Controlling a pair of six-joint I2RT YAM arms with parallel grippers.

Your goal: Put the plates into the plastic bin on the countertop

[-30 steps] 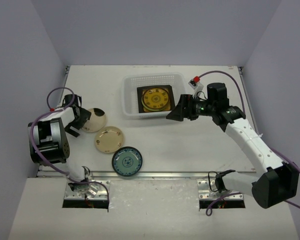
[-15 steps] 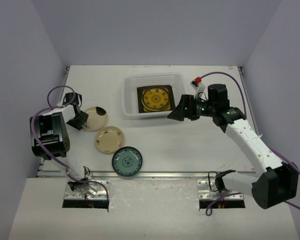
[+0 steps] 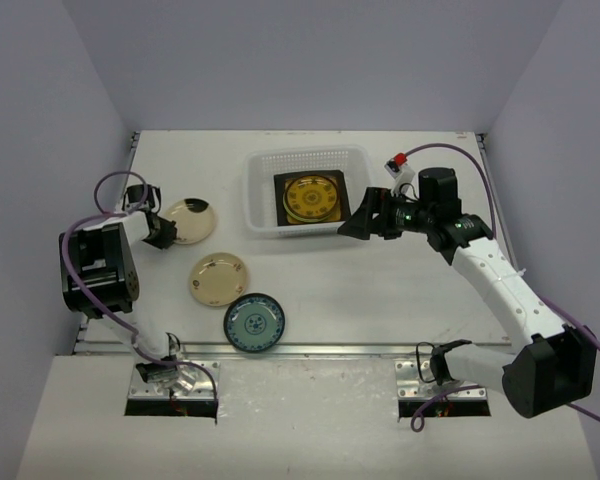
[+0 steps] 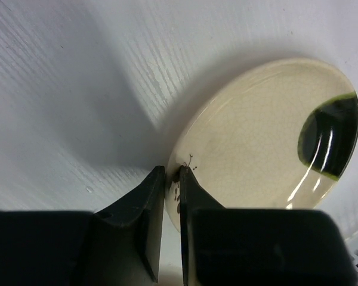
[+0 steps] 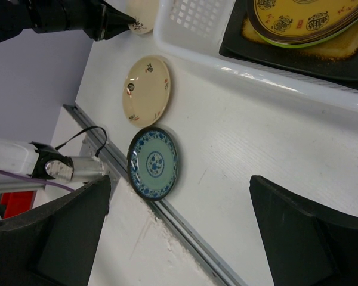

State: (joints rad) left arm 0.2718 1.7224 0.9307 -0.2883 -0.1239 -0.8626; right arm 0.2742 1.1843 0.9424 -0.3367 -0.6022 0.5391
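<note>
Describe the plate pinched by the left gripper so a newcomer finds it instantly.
Look left of the plastic bin on the countertop. The cream plate farthest back there, rim pinched by the left gripper, is the one. Unlike the other cream plate beside it, it has a dark green patch at one edge.

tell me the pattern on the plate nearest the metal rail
The plate is blue-and-white floral with a dark rim; clearest in the right wrist view.

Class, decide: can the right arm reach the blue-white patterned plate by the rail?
Probably yes: the right gripper has its jaws open and empty, and only bare countertop lies between it and the blue-white patterned plate.
</note>
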